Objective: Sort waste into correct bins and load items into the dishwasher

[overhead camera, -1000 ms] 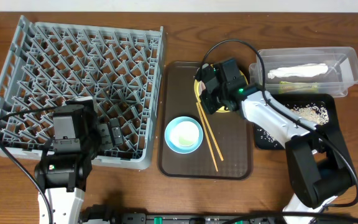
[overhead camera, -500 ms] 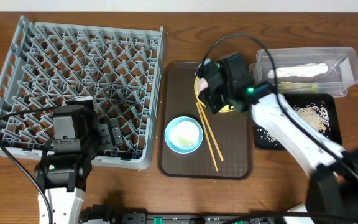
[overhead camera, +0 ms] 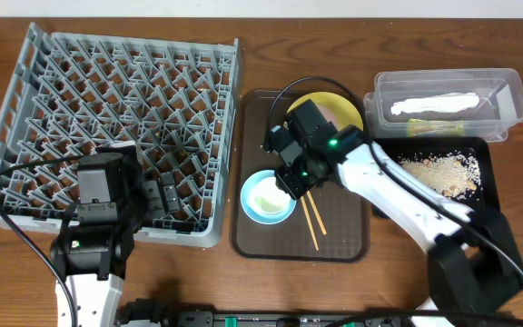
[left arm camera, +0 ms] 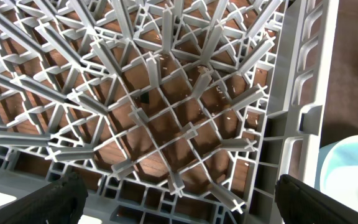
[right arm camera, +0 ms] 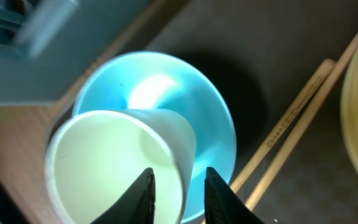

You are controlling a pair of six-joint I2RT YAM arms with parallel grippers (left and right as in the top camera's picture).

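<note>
Far left: large square grey plastic dish rack (overhead camera: pixel 116 109) on the wooden desk (overhead camera: pixel 243 18). In left wrist view, only bare pegs and a few specks in its near-right cells. Left hand (left arm camera: pixel 179 190) poised over that corner, spread wide, holding nothing.

Centre: dark brown serving tray (overhead camera: pixel 261 238) carrying a light blue bowl (overhead camera: pixel 268 196) at its near-left. Small white cup (right arm camera: pixel 104 162) upright inside the bowl, set off-centre. Right hand (overhead camera: pixel 293 177) directly over the pair. In right wrist view, fingers (right arm camera: pixel 143 186) narrowly parted and straddling the cup's wall, one over the inside, one outside above the bowl. Not yet pinched; contact not determinable.

Handling, as judged: cup light and thin-walled, liable to flex or tip under a hard squeeze, and smooth enough to slip. Best taken at the rim wall as lined up, with moderate pressure and a straight lift, so as not to drag the bowl. Bowl judged rigid and glossy; rim grip advised once emptied.

Just right of the bowl: two thin wooden chopsticks (overhead camera: pixel 310 218) side by side on the brown tray. Light, stiff, prone to roll; pinch across both at mid-length. Yellow round plate (overhead camera: pixel 339 107) at the far right of that tray, partly under the arm.

Right: clear plastic rectangular tub (overhead camera: pixel 514 91) at the far side, containing a crumpled white paper napkin (overhead camera: pixel 434 104) and, apparently along its near wall, a green-and-yellow snack wrapper (overhead camera: pixel 436 128). Nearer: shallow black rectangular tray (overhead camera: pixel 484 195) holding loose beige crumbs (overhead camera: pixel 439 171).
</note>
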